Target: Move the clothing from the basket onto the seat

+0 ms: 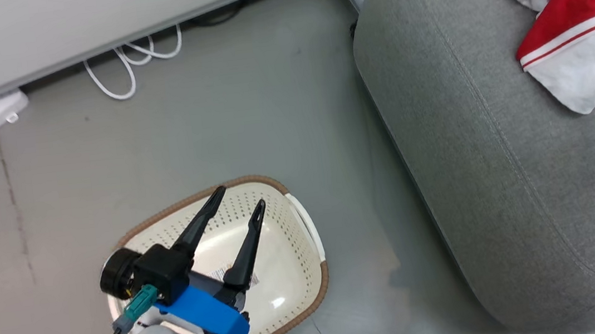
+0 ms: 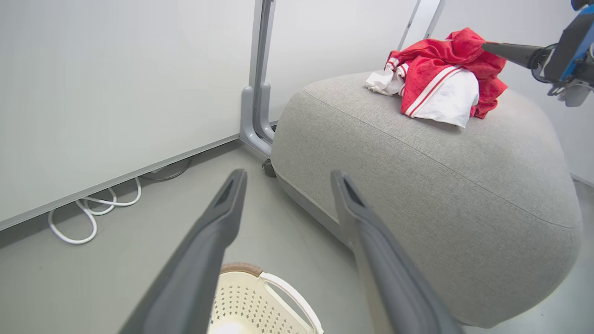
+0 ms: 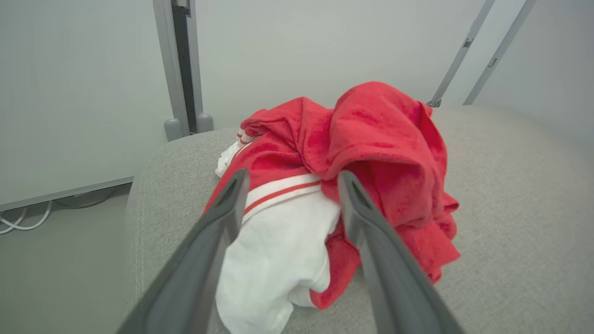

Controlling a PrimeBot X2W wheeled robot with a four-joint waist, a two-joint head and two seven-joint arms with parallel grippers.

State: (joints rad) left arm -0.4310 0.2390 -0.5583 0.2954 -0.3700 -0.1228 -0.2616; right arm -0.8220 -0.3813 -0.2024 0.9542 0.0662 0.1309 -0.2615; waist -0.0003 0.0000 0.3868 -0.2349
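The left hand spreads its two fingers wide, gripping nothing. Below them sits the basket, its rim and white handle showing. Beyond the right finger bulks the seat, the clothing heaped on top, with a finger of the right hand at the heap. Beyond the left finger a white cable loops on the floor.

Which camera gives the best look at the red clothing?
The right wrist view: the clothing lies close and nearly whole on the seat, framed by the right gripper's open jaws. The head view crops it at the top right corner; the left wrist view shows it whole but small and distant.
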